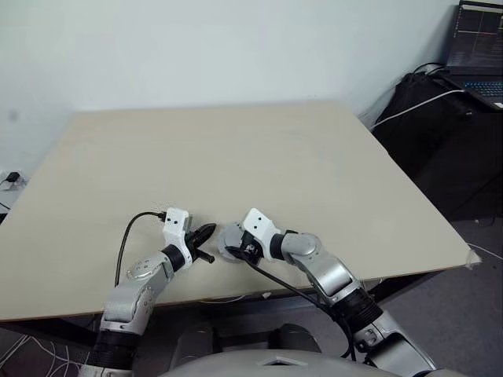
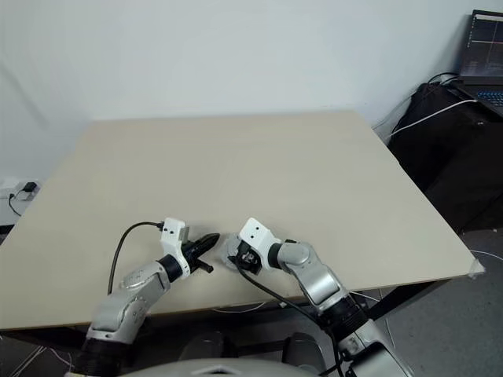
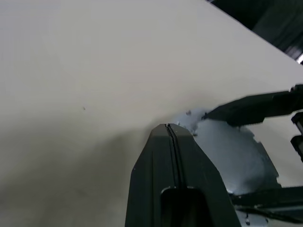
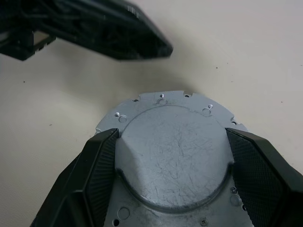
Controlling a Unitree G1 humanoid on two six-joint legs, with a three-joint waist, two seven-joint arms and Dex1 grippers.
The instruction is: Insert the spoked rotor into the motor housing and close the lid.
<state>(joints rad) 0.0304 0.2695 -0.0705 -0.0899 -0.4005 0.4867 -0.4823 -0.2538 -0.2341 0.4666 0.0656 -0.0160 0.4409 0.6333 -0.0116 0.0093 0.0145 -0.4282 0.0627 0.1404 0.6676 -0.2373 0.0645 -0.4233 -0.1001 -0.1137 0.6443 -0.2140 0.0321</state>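
Observation:
A round silver-grey disc with a plain scratched face and a notched, holed flange lies on the table near its front edge; it looks like the lid. My right gripper is shut on it, one black finger pressed against each side of its raised round part. The left gripper is shut with nothing between its fingers, and its tip sits just beside the disc's rim. From the head, the left gripper points right toward the right gripper. The spoked rotor is out of view.
The beige table stretches wide and bare beyond both hands, and its front edge runs just under my forearms. Off the table to the far right are a laptop, dark bags and a white cable.

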